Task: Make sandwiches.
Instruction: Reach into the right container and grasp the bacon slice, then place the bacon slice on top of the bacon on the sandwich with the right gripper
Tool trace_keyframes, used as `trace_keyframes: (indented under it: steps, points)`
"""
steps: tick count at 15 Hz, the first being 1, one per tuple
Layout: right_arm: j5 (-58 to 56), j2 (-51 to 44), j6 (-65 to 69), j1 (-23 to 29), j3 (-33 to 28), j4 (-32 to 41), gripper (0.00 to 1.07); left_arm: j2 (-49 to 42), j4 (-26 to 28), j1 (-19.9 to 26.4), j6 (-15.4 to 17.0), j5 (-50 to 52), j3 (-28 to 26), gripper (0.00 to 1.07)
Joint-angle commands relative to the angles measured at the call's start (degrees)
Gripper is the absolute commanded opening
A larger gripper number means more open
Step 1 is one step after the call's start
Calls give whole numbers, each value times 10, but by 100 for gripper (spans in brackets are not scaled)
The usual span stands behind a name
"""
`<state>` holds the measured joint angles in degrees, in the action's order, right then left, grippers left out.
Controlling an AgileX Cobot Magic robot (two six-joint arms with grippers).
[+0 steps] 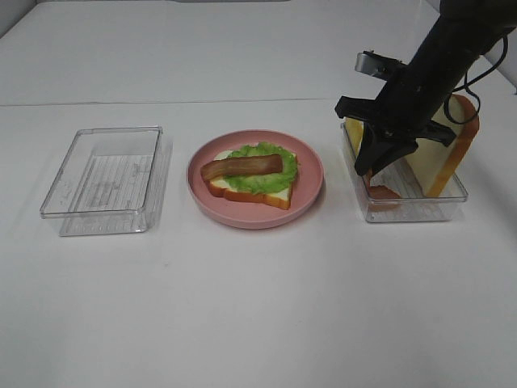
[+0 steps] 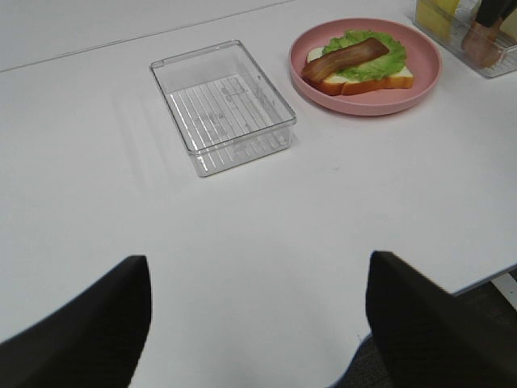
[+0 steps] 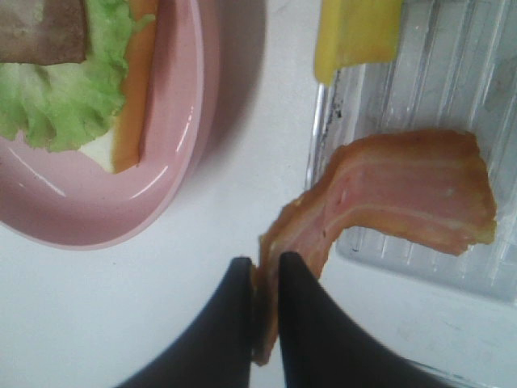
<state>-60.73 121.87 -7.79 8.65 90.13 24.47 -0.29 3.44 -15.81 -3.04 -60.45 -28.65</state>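
The partial sandwich [image 1: 250,174] lies on the pink plate [image 1: 311,198]: one bread slice, green lettuce and a brown bacon strip on top. It also shows in the left wrist view [image 2: 355,61] and the right wrist view [image 3: 65,89]. My right gripper [image 1: 373,166] reaches into the right clear tray [image 1: 452,206] and is shut on the end of a pink bacon strip [image 3: 404,190], pinched at the fingertips [image 3: 265,267]. A bread slice [image 1: 452,153] and yellow cheese [image 1: 353,129] stand in that tray. My left gripper [image 2: 258,323] is open and empty over bare table, out of the high view.
An empty clear tray [image 1: 105,182] sits left of the plate, also in the left wrist view [image 2: 222,105]. The white table's front edge shows at the lower right of the left wrist view [image 2: 485,279].
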Motion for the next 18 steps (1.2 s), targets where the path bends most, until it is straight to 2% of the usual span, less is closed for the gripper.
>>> trace_keyframes:
  steps: [1, 5, 12, 14, 15, 18]
  points:
    - [-2, 1, 1, 2, 3, 0, 0, -12, 3, 0, 0, 6, 1, 71]
    - [-17, -7, -5, 2, 3, -1, 0, -12, 3, 0, 0, 6, 1, 71]
    - [-55, -124, -10, 2, 3, 12, 0, -12, 3, 0, 0, 6, 1, 71]
    - [-60, -155, -37, 2, 3, 64, 0, -12, 3, 0, 0, 6, 1, 71]
    - [-62, -167, -76, 3, 3, 154, 0, -12, 3, 0, 0, 6, 1, 71]
    - [-39, -158, -143, 39, 3, 264, 0, -12, 3, 0, 0, 6, 1, 71]
